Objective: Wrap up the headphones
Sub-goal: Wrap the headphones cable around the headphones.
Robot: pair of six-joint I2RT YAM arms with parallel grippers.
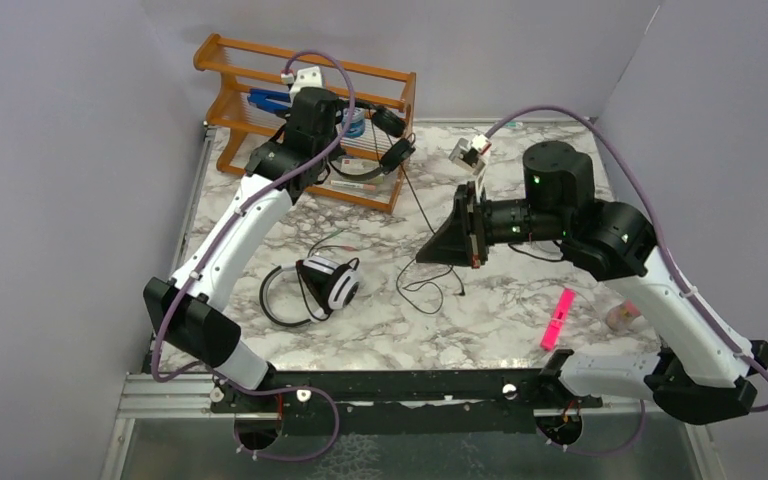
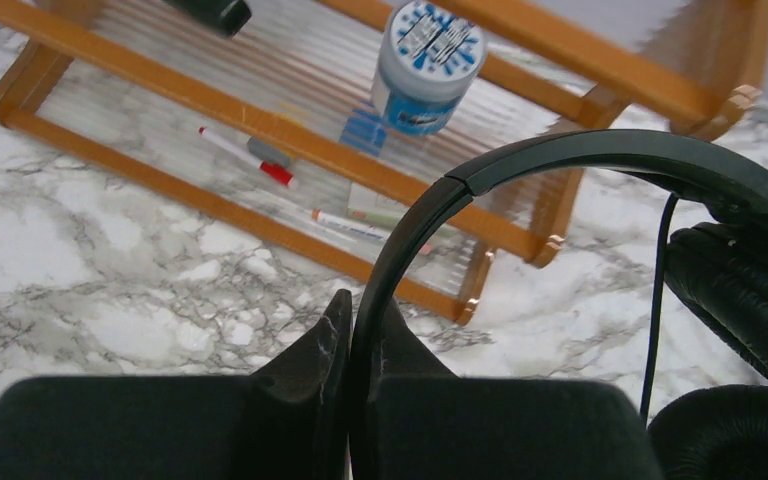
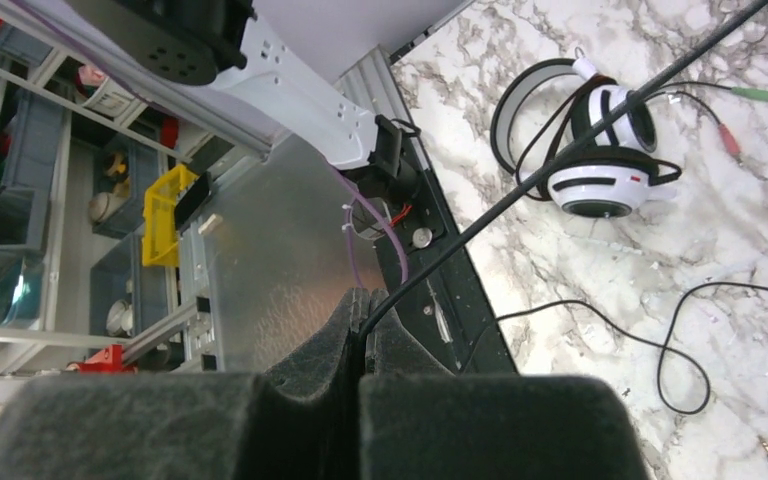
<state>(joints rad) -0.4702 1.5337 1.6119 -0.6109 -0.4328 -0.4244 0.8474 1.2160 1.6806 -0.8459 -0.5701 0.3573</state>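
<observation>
Top view: left hand (image 1: 365, 122) is far left by the wooden rack (image 1: 230, 110), clamped on the black headphones (image 1: 396, 152). Their black cord (image 1: 418, 196) slants near-right to the right hand (image 1: 428, 252) mid-desk, which is pinched shut on it. White headphones (image 1: 332, 284) lie near-left on the desk (image 1: 480, 330). Left wrist: fingers (image 2: 310, 350) grip the headband (image 2: 600, 150), ear pads (image 2: 750, 290) to the right. Right wrist: fingers (image 3: 310, 370) nip the black cord (image 3: 560, 150). Winding likely falls to the right hand, along that far-near line.

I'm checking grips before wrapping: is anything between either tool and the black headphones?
Nothing visible. The left tool is shut on the headband of the black headphones, and the right tool is shut on their cord.
</observation>
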